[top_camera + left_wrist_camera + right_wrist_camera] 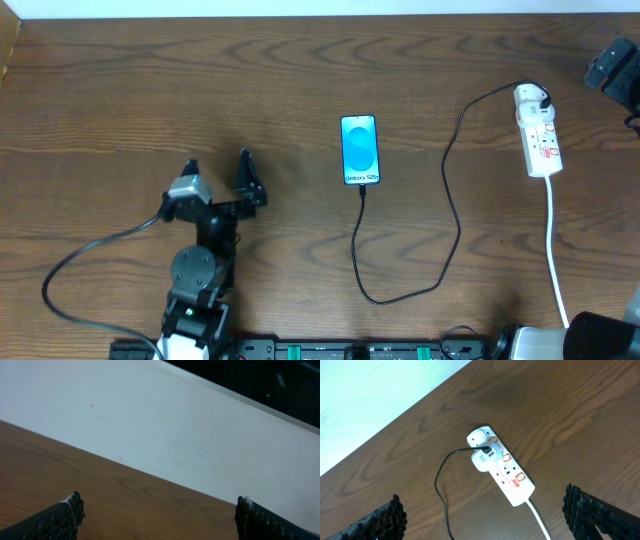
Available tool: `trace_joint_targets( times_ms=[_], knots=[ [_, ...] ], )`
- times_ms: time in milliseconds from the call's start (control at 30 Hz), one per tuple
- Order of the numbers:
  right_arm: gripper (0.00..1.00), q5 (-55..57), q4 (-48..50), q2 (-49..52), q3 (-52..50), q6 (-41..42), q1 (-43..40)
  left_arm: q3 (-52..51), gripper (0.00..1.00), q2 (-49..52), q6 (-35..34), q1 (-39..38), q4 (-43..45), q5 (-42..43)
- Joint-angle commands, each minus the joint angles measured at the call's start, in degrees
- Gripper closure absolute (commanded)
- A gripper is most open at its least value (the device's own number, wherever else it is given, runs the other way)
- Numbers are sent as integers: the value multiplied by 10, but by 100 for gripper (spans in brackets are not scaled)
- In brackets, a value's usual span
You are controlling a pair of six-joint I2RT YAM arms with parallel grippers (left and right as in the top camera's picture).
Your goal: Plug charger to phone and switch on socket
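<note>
L gripper (217,162) sits nearest the robot base, on the left. Its jaws are spread wide w/ nothing btwn them, well apart from every task item, and its wrist view shows bare table (100,490) and a white surface beyond its edge. R gripper (482,507) is also fully spread and empty, hanging above the far-right end of the table w/ the power strip (505,470) below it, not touching. Mid-table, the charger cable (452,180) loops near the front edge, and one end runs up to the phone (360,150). Its tip (362,190) meets the phone's bottom edge, so that step looks done, tho the seating is too small to confirm. The other end's white plug (481,458) sits in the strip at the far right, looks seated. Left to do, prob: flip the switch. Red marks (519,477) show on the strip's face, but on/off can't be read. The strip's white cord (553,240) trails back toward the front.
</note>
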Motion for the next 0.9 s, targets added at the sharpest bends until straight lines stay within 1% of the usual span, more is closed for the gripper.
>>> trace_joint_targets(
  times_ms=[0, 100, 200, 400, 633, 733, 867],
  knots=[
    [1, 6, 0, -2, 2, 6, -1, -38, 2, -42, 8, 23, 1, -21],
    [1, 6, 0, -2, 2, 6, -1, -74, 2, -75, 7, 39, 1, -18],
    [1, 6, 0, -2, 2, 6, -1, -73, 2, -111, 5, 49, -54, -16],
    [1, 6, 0, -2, 2, 6, -1, -73, 2, -161, 3, 52, -118, -17],
    [1, 6, 0, -2, 2, 6, -1, -73, 2, -199, 3, 59, -307, -5],
    [1, 6, 0, -2, 2, 6, -1, -73, 2, -209, 3, 62, -369, 1],
    [1, 6, 0, -2, 2, 6, -1, -73, 2, -221, 3, 76, -425, 20]
  ],
)
